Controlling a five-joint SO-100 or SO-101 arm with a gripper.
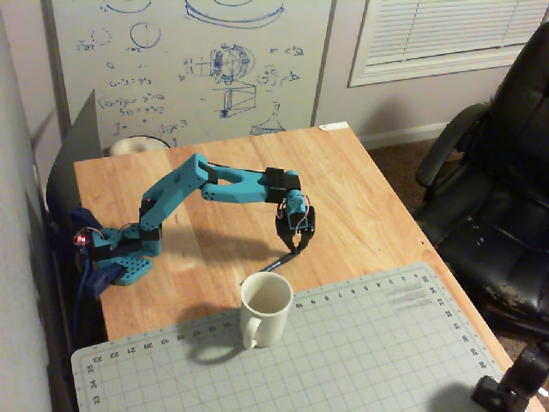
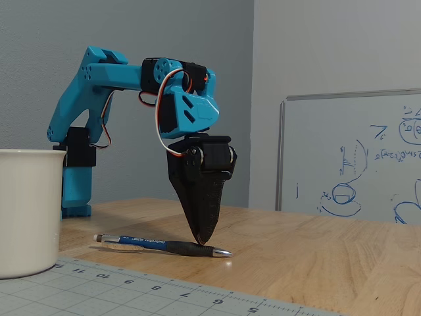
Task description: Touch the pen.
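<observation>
The pen is thin and dark blue-black with a silvery tip. It lies flat on the wooden table just beyond the cutting mat's edge. In the other fixed view the pen shows as a short dark line behind the white mug. My gripper points straight down with its black jaws shut and empty. Its tips are at the pen's dark grip section, touching it or a hair above; I cannot tell which. In a fixed view the gripper hangs over the pen's dark grip section.
A white mug stands on the grey cutting mat, close in front of the pen; it also shows at the left of a fixed view. A whiteboard leans behind the table. A black office chair stands to the right.
</observation>
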